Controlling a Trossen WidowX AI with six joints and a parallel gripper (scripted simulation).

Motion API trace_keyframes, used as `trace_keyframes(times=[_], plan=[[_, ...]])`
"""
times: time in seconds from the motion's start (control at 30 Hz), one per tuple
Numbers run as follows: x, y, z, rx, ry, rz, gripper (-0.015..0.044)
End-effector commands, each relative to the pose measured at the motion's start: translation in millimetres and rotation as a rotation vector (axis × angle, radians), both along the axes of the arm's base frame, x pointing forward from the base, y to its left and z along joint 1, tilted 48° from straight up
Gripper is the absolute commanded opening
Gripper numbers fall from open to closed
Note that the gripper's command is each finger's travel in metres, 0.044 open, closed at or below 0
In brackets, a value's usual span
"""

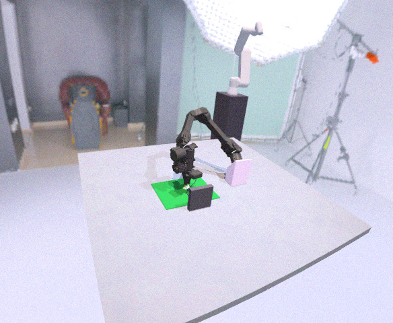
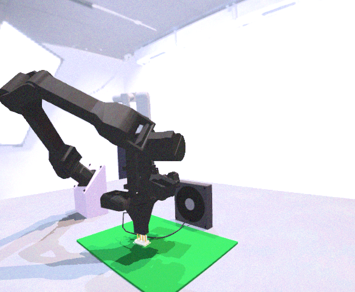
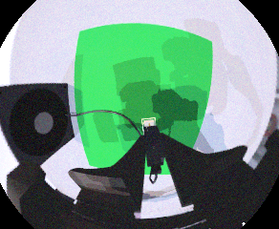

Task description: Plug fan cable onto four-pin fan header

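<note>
Pincer (image 2: 142,232) clamped on the fan cable's plug (image 3: 153,153), pointing straight down at lower centre of the exterior view. Plug itself mostly hidden between the dark fingers there; visible in the wrist view as a small dark body at frame centre, long axis running up the frame toward the header.

Directly beneath: four-pin header (image 2: 142,241), a pale base with gold pins standing upright on the green board (image 2: 199,248). Pins still showing between fingertips and base, so by judgement not yet pushed all the way down. Whether plug and pins already touch: too small to tell. Coming move a straight vertical press; no sideways offset apparent from the exterior view, and the wrist view puts the header just above the plug tip, in line.

Thin black cable (image 2: 174,230) looping from the pincer off to the right, toward the fan (image 2: 193,204) standing upright at the board's far edge, right of centre. Slack enough, seemingly, not to drag. Pale lilac mounting block (image 2: 91,196) at left, well apart on the counter (image 2: 281,238). Nothing standing between plug and header. Release and retreat still ahead.
</note>
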State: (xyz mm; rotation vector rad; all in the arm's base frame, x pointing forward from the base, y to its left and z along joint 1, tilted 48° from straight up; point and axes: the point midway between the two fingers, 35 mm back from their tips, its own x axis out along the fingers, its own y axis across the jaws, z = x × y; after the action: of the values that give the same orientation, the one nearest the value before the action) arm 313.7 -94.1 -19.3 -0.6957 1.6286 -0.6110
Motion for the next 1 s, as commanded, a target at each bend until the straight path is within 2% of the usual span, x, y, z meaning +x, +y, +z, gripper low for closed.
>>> trace_keyframes(times=[0.0, 0.97], plan=[[-3.1, -1.5, -0.5, -0.005, 0.010, 0.004, 0.0000], [-2.9, -3.3, -2.1, -0.006, 0.009, 0.003, 0.0000]])
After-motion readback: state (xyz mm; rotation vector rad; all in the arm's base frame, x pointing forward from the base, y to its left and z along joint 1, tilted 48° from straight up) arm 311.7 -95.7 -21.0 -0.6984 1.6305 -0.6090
